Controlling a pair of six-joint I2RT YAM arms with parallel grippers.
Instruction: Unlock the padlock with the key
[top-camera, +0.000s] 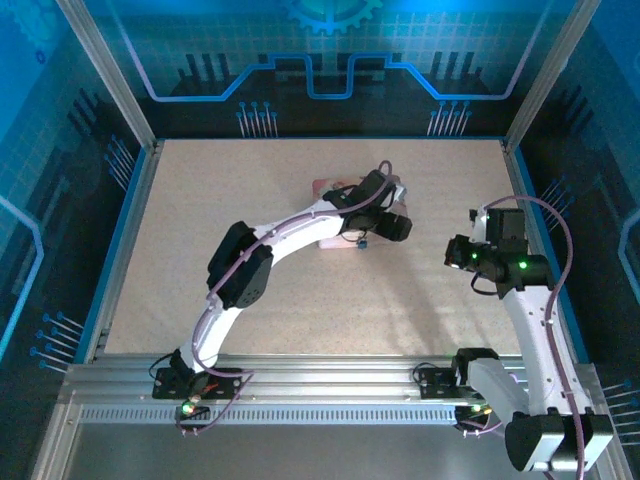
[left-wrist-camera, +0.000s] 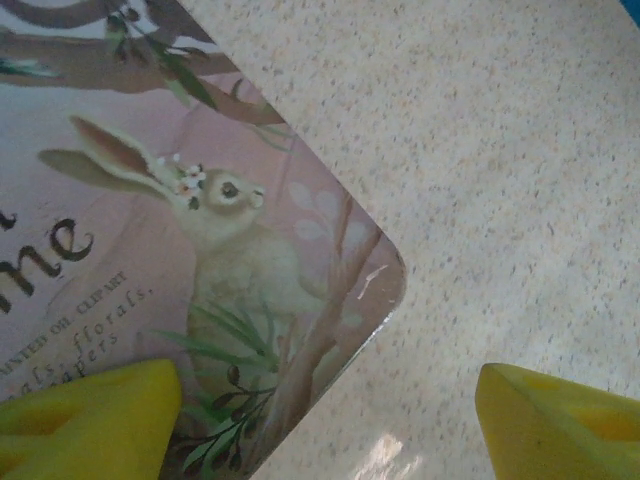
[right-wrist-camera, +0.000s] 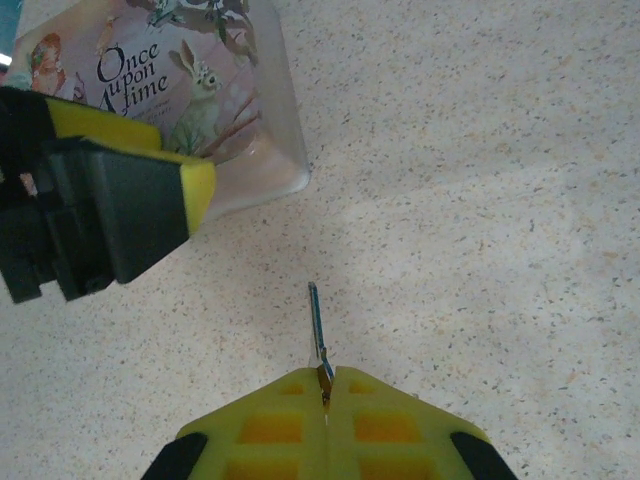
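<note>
Left arm reaches fwd from its base, elbow kinked out to the left, forearm angling up and right so the wrist hangs over the pink tin (top-camera: 333, 243) mid table (top-camera: 200, 250). Left gripper (left-wrist-camera: 325, 435) is spread wide with nothing in it. In the left wrist view one yellow finger (left-wrist-camera: 85, 415) sits over the tin's lid. The other one (left-wrist-camera: 560, 420) is over bare tabletop, w/ the tin's rounded corner in between the jaws. Can't tell if the pad over the lid touches it; the other pad doesn't.

Right arm comes up from its base on the right side, forearm going away from the near edge, wrist bent left so the right gripper (top-camera: 452, 252) faces the tin and the left gripper, well apart from both.

Right gripper is clamped tight on the key (right-wrist-camera: 318, 330). Its yellow pads meet in a seam and the key's back end is pinched right in that seam. The key is a rly thin dark metal sliver w/ a blue-ish sheen, bare shaft sticking out past the fingertips. Its long axis runs straight out from the jaws, leaning a touch left. The tip points twd the tin's near corner and the left gripper's yellow pad (right-wrist-camera: 195, 190), but well short of both. It hangs over open tabletop; can't tell how high.
</note>
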